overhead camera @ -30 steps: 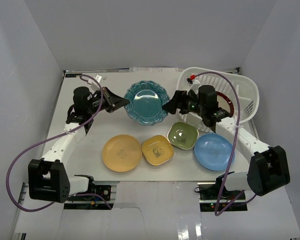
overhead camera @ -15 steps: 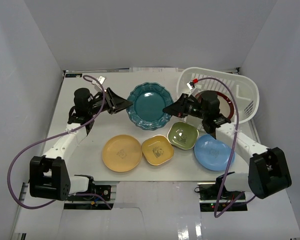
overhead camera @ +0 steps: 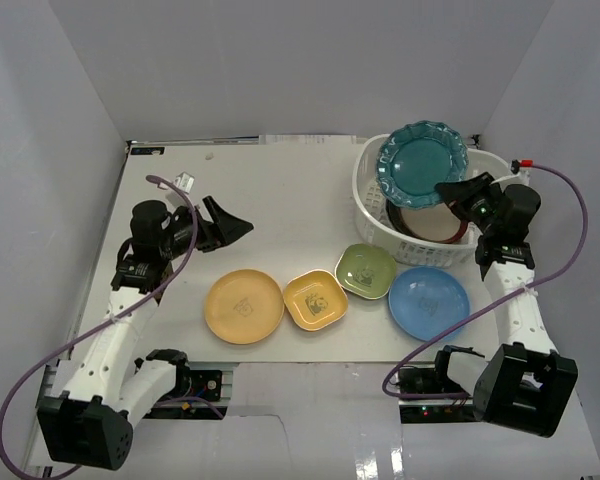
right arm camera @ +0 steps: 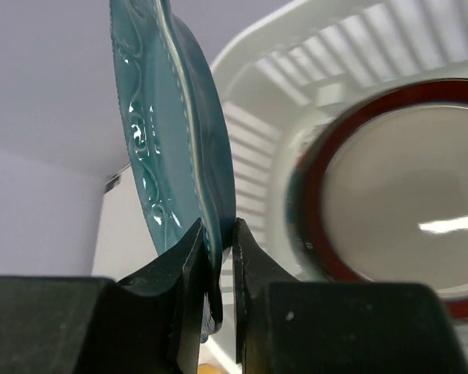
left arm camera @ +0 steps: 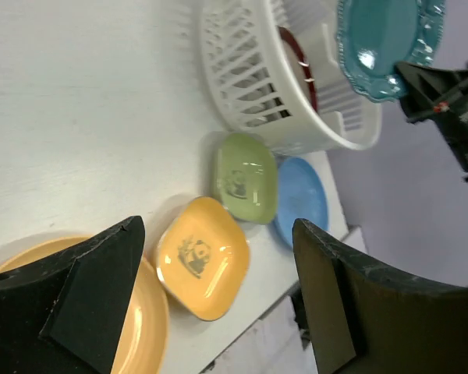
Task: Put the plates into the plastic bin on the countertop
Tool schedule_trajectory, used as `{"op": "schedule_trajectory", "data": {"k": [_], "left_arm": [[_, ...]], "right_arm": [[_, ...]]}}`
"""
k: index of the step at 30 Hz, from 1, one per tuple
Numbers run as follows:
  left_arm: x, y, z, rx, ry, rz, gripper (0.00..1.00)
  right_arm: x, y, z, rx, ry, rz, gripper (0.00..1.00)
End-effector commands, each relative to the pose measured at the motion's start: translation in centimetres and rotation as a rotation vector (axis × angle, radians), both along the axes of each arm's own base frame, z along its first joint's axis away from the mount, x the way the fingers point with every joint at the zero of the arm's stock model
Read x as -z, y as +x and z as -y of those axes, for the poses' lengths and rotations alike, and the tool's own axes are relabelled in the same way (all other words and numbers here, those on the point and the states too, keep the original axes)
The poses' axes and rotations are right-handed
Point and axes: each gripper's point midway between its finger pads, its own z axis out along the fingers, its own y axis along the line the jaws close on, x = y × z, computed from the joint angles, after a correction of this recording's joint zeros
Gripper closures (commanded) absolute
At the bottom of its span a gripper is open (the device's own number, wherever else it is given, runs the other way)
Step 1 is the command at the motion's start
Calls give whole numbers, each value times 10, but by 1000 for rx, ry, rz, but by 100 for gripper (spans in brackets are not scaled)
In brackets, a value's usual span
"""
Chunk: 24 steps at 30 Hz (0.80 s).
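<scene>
The scalloped teal plate (overhead camera: 422, 163) hangs tilted over the white plastic bin (overhead camera: 365, 196), and my right gripper (overhead camera: 446, 189) is shut on its lower rim. The right wrist view shows that rim pinched between the jaws of the gripper (right arm camera: 218, 257), with the teal plate (right arm camera: 168, 132) standing on edge. A red-rimmed plate (overhead camera: 438, 223) lies inside the bin. On the countertop (overhead camera: 280, 190) sit a round yellow plate (overhead camera: 244, 306), a square yellow plate (overhead camera: 315, 299), a green plate (overhead camera: 366, 270) and a light blue plate (overhead camera: 429, 302). My left gripper (overhead camera: 237, 227) is open and empty at the left.
Pale grey walls close in the countertop on three sides. In the left wrist view my open left gripper (left arm camera: 218, 300) hovers over the bare countertop, with the square yellow plate (left arm camera: 203, 257), the green plate (left arm camera: 246, 179) and the bin (left arm camera: 249, 86) beyond.
My left gripper let go of the teal plate, opened and drew back left. My right gripper closed on the plate and carried it from the table's middle to above the bin.
</scene>
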Motion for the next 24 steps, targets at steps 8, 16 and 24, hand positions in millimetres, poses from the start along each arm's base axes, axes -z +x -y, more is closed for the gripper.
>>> {"op": "schedule_trajectory", "data": {"k": [8,16,24], "left_arm": [[91,-18,-104,-573,343,-232,10],[130,-39,-140,-778,447,-450,10],[160,-50,-128,-715,457,-590,15]], "right_arm": [[31,7,65,246,-90,-74,92],[62,10,79,304,-103,-152,85],[84,5,94,348,-206,-237,20]]}}
